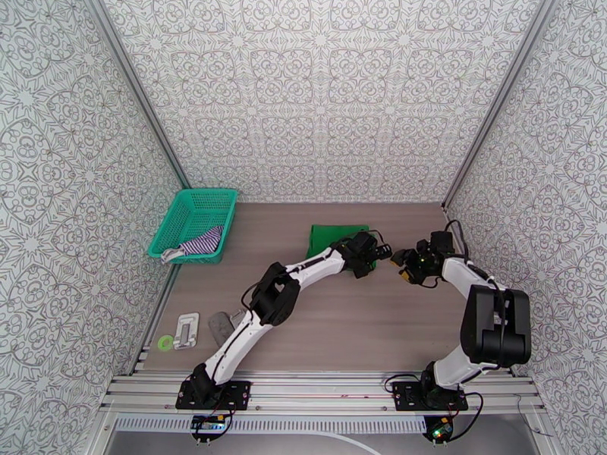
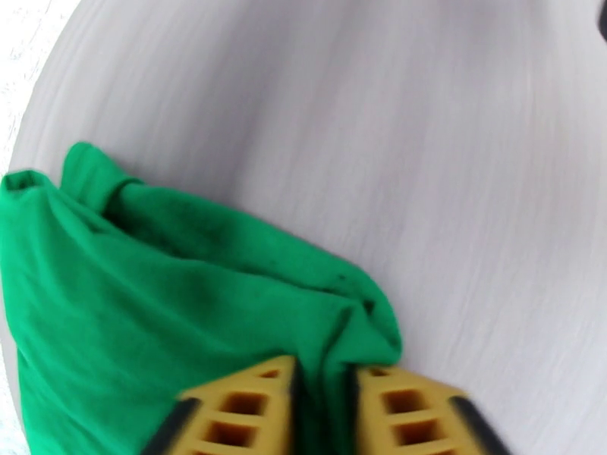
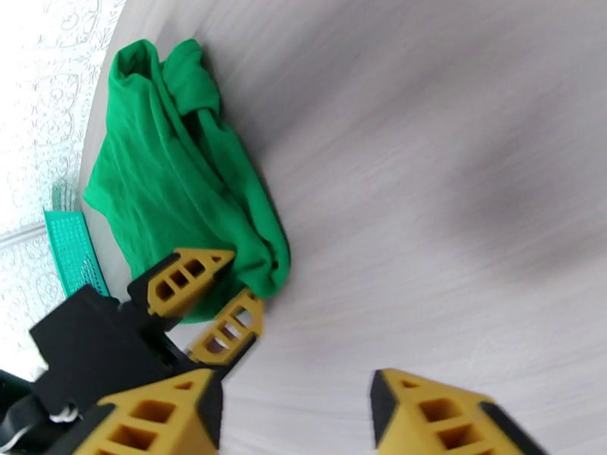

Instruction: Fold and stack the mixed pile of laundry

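The bright green shirt [image 1: 334, 238] lies bunched and partly folded on the table at mid-back. My left gripper [image 1: 372, 258] sits at the shirt's right edge. In the left wrist view its yellow fingers [image 2: 250, 407] are shut on a fold of the green shirt [image 2: 152, 312]. Just to the right, my right gripper [image 1: 404, 268] hovers over bare table, apart from the cloth. In the right wrist view the right gripper [image 3: 296, 418] is open and holds nothing, with the left gripper [image 3: 244, 278] pinching the green shirt [image 3: 174, 168] ahead of it. The navy-and-white striped top [image 1: 202, 242] lies in the basket.
A teal mesh basket [image 1: 199, 202] stands at the back left against the wall. Small grey objects [image 1: 187, 329] [image 1: 221, 324] and a green ring [image 1: 165, 343] lie near the front left edge. Patterned walls close in three sides.
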Controlling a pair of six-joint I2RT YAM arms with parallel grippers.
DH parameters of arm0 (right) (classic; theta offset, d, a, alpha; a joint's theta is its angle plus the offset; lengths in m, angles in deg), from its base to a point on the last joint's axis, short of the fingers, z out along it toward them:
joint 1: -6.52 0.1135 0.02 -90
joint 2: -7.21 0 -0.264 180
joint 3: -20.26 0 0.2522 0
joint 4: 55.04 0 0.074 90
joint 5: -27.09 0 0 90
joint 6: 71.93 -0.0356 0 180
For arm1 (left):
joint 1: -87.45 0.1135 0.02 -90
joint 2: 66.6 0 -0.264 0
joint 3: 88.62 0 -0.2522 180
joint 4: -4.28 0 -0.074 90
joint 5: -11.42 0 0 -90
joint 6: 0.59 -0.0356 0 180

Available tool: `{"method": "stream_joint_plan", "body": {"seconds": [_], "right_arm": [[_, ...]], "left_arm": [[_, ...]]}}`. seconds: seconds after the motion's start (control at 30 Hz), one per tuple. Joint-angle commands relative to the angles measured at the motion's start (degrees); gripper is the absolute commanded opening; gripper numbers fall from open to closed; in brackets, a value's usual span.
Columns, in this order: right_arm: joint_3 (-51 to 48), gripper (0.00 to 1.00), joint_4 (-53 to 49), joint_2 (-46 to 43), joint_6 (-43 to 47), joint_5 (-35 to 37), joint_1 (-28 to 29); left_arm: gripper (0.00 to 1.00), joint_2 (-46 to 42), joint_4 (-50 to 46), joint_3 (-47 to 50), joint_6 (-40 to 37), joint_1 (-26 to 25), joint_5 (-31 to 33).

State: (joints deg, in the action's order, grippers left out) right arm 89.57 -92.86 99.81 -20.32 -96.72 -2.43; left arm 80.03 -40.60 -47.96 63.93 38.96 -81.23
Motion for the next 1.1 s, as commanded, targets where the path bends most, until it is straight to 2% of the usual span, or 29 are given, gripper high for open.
{"method": "stream_joint_plan", "body": {"seconds": [0.0,0.03,0.27,0.67,0.9,1.07], "right_arm": [[-2.13,0.65,5.25,1.01,-2.77,-5.30,-0.45],[-2.41,0.67,6.94,1.58,-3.86,-6.56,-0.45],[-3.43,0.77,18.05,6.69,-11.34,-13.14,0.48],[-3.08,0.83,41.59,16.74,-29.72,-16.96,7.42],[-1.43,0.84,46.30,21.06,-33.22,-17.11,8.29],[1.56,0.82,44.87,23.12,-32.42,-17.24,9.70]], "left_arm": [[0.03,-5.90,4.50,7.37,0.31,0.10,-0.61],[0.00,-7.85,6.80,10.15,0.74,0.29,-1.11],[0.00,-18.10,16.87,21.45,3.23,2.13,-4.87],[0.00,-20.70,18.29,24.24,4.31,2.53,-6.82],[0.00,-21.45,19.07,26.22,4.69,2.39,-8.02],[0.00,-21.82,19.20,27.45,4.38,2.08,-8.51]]}}
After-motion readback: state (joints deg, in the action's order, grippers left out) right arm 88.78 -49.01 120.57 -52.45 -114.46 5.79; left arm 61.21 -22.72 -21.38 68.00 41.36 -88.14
